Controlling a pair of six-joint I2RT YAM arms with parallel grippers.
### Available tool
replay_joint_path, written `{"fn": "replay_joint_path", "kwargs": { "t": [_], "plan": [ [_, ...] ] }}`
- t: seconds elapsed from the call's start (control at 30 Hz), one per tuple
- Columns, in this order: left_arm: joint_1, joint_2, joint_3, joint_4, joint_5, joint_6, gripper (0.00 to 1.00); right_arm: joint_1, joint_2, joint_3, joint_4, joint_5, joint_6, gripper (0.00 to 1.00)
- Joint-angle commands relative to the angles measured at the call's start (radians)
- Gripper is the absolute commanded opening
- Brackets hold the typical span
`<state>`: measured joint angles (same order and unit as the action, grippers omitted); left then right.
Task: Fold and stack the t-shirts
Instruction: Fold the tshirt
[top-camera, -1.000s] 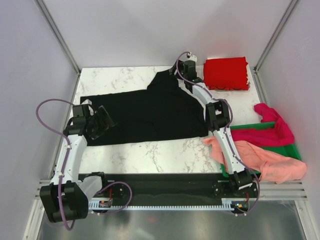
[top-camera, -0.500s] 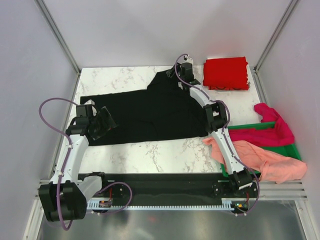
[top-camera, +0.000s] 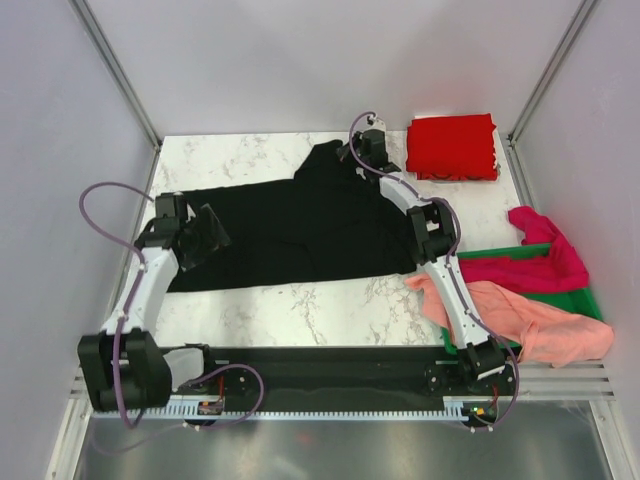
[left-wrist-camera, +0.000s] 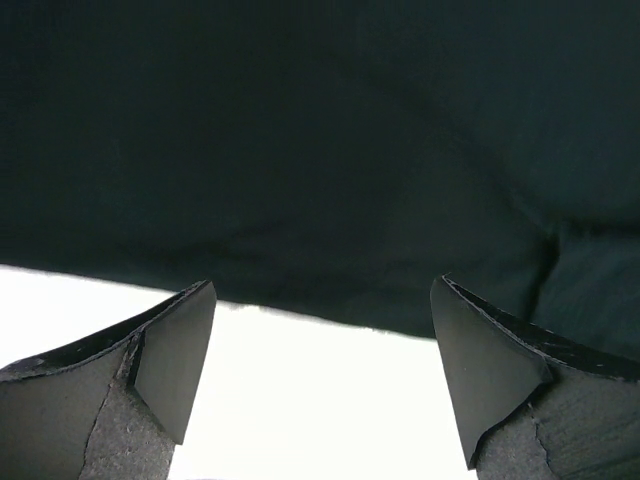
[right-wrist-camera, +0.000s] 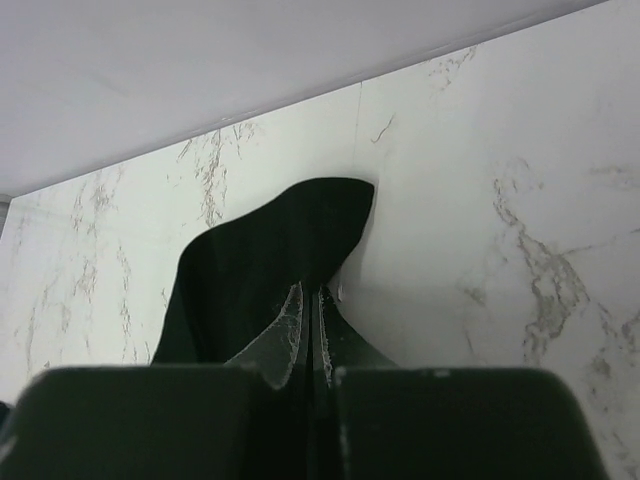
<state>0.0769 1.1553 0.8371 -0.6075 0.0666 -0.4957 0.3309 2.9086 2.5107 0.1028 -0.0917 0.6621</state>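
Note:
The black t-shirt (top-camera: 300, 225) lies spread flat across the marble table (top-camera: 250, 155). My right gripper (top-camera: 353, 153) is at the shirt's far corner, shut on a fold of black cloth (right-wrist-camera: 260, 270). In the right wrist view the gripper (right-wrist-camera: 312, 292) pinches that fold, which lies flat on the table. My left gripper (top-camera: 208, 236) hovers open at the shirt's left near edge. In the left wrist view the hem (left-wrist-camera: 320, 150) lies just ahead of the gripper (left-wrist-camera: 322, 292), with nothing between the fingers. A bright red t-shirt (top-camera: 452, 147) sits folded at the far right corner.
At the right edge a green bin (top-camera: 583, 300) holds a magenta t-shirt (top-camera: 545, 262) and a salmon-pink t-shirt (top-camera: 535, 322), both crumpled and spilling over its rim. Grey walls and metal posts enclose the table on three sides.
My right gripper has shut on the black shirt's far corner. The left arm has shifted a little left and away, over the shirt's left edge, still open.

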Motion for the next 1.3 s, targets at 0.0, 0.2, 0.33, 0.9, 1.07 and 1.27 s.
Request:
{"fn": "replay_joint_path", "kwargs": {
  "t": [0.0, 0.2, 0.33, 0.9, 1.07, 1.27],
  "plan": [
    [0.014, 0.140, 0.193, 0.083, -0.121, 0.022, 0.95, -0.006, -0.074, -0.119, 0.072, -0.031, -0.015, 0.00],
    [0.176, 0.539, 0.566, 0.081, -0.096, -0.079, 0.84, -0.013, -0.098, -0.157, 0.136, -0.089, -0.004, 0.00],
    [0.241, 0.760, 0.816, 0.069, -0.103, -0.083, 0.82, -0.030, -0.129, -0.217, 0.192, -0.123, 0.037, 0.00],
    [0.297, 1.224, 1.206, -0.029, -0.224, -0.038, 0.64, -0.050, -0.118, -0.234, 0.253, -0.180, 0.113, 0.00],
    [0.297, 1.235, 1.191, -0.029, -0.214, -0.027, 0.63, -0.053, -0.121, -0.237, 0.255, -0.184, 0.117, 0.00],
    [0.282, 1.262, 1.249, -0.044, -0.217, -0.006, 0.58, -0.055, -0.117, -0.234, 0.259, -0.189, 0.125, 0.00]
  ]
}}
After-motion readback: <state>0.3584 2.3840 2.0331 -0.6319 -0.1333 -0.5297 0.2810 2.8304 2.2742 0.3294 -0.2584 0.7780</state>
